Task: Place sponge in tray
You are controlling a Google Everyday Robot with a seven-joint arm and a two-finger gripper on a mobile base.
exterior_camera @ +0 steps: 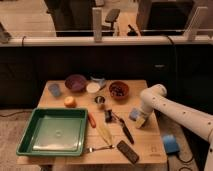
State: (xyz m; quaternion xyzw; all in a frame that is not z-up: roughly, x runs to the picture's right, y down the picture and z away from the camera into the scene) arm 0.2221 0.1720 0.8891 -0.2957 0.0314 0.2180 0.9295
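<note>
The sponge (134, 114), a small light-blue block, lies on the right side of the wooden table (150, 142). My gripper (142, 120) hangs from the white arm (170, 109) that comes in from the right. It sits right at the sponge's right edge, low over the table, and I cannot tell whether it holds the sponge. The green tray (35, 131) sits at the table's front left, far from the gripper, with nothing in it.
On the table are a purple bowl (75, 81), a blue cup (55, 89), a brown bowl (119, 89), an orange fruit (70, 101), a metal can (100, 100), a carrot (92, 120), a black knife (125, 130) and a remote (128, 151). A brighter blue object (170, 143) lies off the table at the right.
</note>
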